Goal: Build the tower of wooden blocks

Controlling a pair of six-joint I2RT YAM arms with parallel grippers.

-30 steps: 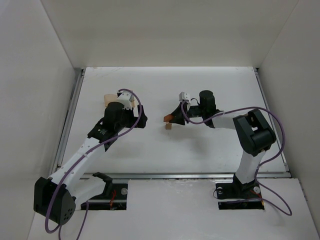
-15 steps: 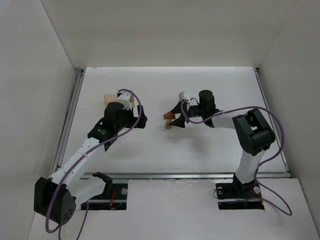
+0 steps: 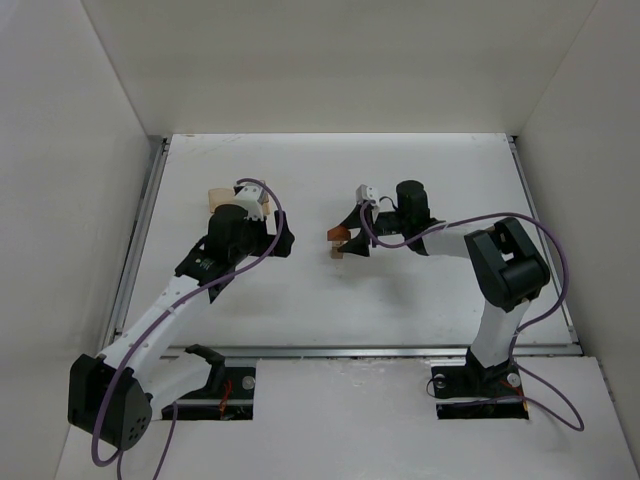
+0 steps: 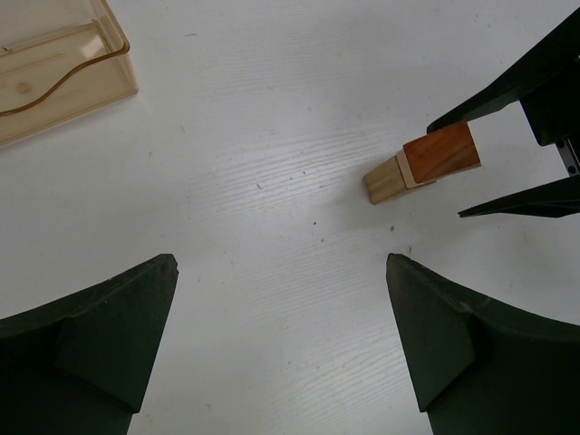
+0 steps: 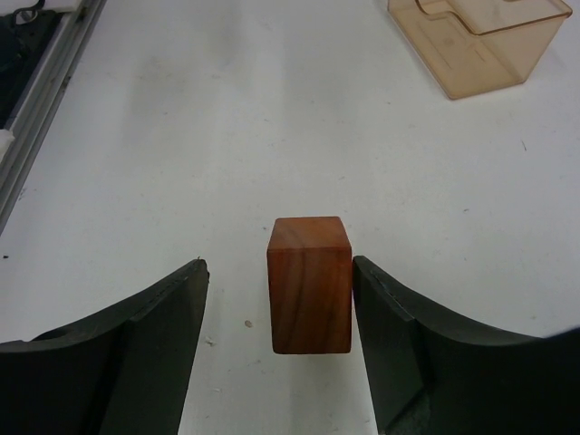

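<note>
The wood block tower is a reddish-brown block (image 4: 441, 152) resting on a tan block (image 4: 384, 179); the top view shows it at mid-table (image 3: 338, 242). My right gripper (image 5: 279, 265) is open around the reddish-brown block (image 5: 309, 283): its right finger lies against or just off the block's side, and its left finger stands clear of it. In the top view the right gripper (image 3: 347, 237) sits right at the tower. My left gripper (image 4: 281, 263) is wide open and holds nothing; it hovers to the left of the tower (image 3: 284, 241).
A clear amber plastic box (image 3: 216, 198) sits at the back left beside the left arm, and also shows in the wrist views (image 4: 54, 63) (image 5: 480, 41). A metal rail (image 5: 45, 91) runs along the table's side. White walls enclose the table.
My right gripper has gone from shut on the reddish-brown block to open, leaving the block on the tan one. The left arm has barely moved.
</note>
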